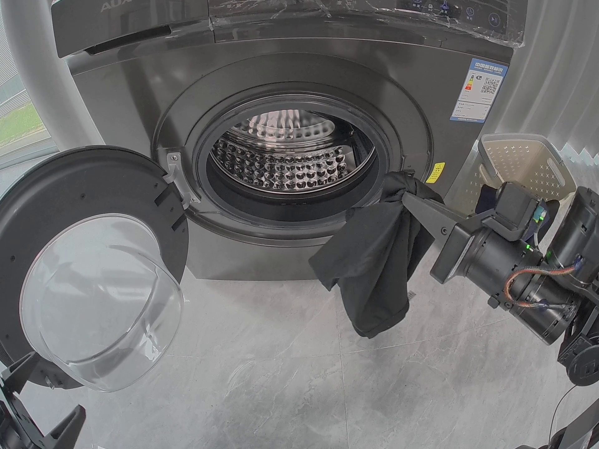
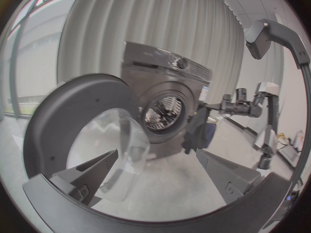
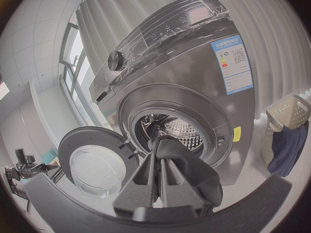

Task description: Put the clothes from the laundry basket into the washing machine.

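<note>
Fingers (image 1: 430, 212) of the right gripper (image 1: 409, 196) are clenched on the bunched top of a black garment (image 1: 374, 263)

Head view: the garment hangs outside the washing machine (image 1: 299, 63), just beside the lower right rim of the drum opening (image 1: 287, 157). Its loose end drapes toward the floor, and it appears to brush the front panel, though contact cannot be confirmed. The door (image 1: 93, 251) stands swung wide to the left. The laundry basket (image 1: 524, 160) sits to the right of the machine, behind the right arm.

Left wrist view: the left gripper (image 2: 155, 156) is low and well apart from the drum, jaws spread and holding nothing.

Right wrist view: the two pads meet on the cloth, with the steel drum directly beyond them. A dark blue garment (image 3: 286, 149) hangs over the basket rim.

Step in hand, as judged: carrying the first item to the drum, with the basket not yet emptied. The next move calls for advancing the right gripper through the opening, high enough that the trailing cloth clears the rim, and letting go only once the bulk lies inside; a tail left over the seal could slide back out
</note>
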### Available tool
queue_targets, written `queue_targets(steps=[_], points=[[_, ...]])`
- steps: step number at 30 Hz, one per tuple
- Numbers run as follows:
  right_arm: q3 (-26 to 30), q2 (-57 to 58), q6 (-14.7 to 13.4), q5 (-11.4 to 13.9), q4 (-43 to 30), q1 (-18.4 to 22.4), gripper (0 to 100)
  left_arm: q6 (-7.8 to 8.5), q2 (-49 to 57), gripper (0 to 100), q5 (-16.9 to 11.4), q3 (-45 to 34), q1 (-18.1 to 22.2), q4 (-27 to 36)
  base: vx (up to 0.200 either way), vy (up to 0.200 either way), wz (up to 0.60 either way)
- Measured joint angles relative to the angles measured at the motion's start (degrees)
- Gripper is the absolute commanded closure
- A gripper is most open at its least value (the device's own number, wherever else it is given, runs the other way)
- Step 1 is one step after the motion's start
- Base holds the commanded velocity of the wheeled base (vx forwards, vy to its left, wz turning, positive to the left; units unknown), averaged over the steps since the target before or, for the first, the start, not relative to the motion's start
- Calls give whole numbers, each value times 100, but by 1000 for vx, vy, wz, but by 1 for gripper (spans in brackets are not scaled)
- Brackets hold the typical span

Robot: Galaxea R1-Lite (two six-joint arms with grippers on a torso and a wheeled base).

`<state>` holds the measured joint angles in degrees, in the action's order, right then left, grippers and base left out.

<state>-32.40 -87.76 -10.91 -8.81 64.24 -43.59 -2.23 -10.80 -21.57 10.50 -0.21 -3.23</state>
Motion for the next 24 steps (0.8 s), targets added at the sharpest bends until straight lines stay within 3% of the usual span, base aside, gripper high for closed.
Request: queue_targets(steps=[4, 9, 12, 17, 24], points=[[-144, -143, -44, 4, 90, -56, 100, 79, -951, 0, -613, 168, -119, -352, 0, 0, 0], [-343, -317, -90, 23, 166, -130, 100, 174, -2319, 0, -844, 452, -621, -1051, 0, 0, 0], [-443, -419, -134, 33, 191, -183, 100, 194, -3115, 0, -766, 603, -1123, -1590, 0, 0, 0], [-594, -592, -235, 30, 238, -334, 100, 144, -4540, 0, -321, 816, -2176, -2761, 0, 0, 0], [-696, -872, -536, 33, 500, -563, 100, -100, -6146, 0, -49, 981, -2923, -4352, 0, 0, 0]])
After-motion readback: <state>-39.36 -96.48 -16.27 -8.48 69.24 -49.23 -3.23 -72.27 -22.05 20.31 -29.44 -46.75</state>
